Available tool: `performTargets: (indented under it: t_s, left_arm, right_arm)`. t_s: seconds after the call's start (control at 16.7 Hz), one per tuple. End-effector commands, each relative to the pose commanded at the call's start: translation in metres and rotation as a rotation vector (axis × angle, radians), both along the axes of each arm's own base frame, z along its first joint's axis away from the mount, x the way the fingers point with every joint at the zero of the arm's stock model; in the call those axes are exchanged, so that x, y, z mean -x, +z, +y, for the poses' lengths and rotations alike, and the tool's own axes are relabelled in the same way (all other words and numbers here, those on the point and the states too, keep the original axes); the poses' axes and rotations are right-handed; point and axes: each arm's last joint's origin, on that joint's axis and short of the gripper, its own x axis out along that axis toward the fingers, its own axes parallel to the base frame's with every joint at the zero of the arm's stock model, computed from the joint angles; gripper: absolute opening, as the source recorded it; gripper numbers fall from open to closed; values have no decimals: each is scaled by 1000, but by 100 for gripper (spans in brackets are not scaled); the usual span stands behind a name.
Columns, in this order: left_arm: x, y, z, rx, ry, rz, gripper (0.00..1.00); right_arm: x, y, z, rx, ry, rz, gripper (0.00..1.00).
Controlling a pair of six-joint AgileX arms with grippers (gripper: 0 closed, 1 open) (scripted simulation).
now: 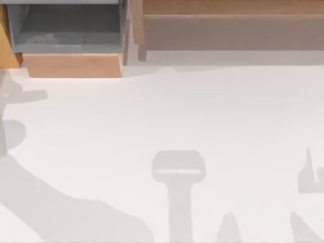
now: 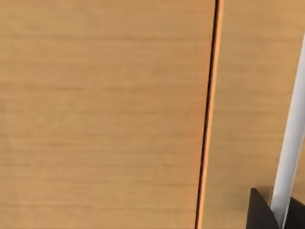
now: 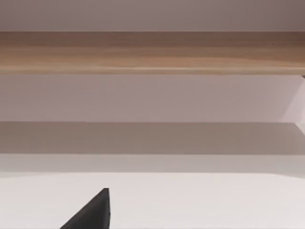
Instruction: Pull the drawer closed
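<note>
Left claw (image 2: 274, 212) state unclear, against wood, drawer (image 1: 73, 65) open, grey inside.

My top camera hangs above the white table (image 1: 167, 116) and looks straight down; the drawer (image 1: 71, 65) sits at the far left edge of its frame and a long wooden shelf (image 1: 228, 30) at the far right. My left wrist camera is pressed very close to flat wood panels (image 2: 105, 114) split by a thin dark seam. My right wrist camera sits low near the tabletop (image 3: 190, 200), facing the shelf (image 3: 152, 52) side-on from a short way off. The top and right wrist views share the shelf and table.
</note>
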Motion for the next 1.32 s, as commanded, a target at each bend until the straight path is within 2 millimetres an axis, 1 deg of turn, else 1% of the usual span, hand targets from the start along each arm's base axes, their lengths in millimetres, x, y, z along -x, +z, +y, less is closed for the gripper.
performTargets:
  t_s: [0.12,0.3,1.08,1.14,1.32]
  left_arm:
    - [-6,-1,-1,3,0,4,0]
    - [-7,-1,-1,3,0,4,0]
    - [-7,-1,-1,3,0,4,98]
    - [-7,-1,-1,3,0,4,100]
    - [-7,-1,-1,3,0,4,100]
  right_arm:
    - [0,0,0,0,0,0,100]
    - [0,0,0,0,0,0,100]
    - [0,0,0,0,0,0,100]
    - [0,0,0,0,0,0,100]
    - [0,0,0,0,0,0,100]
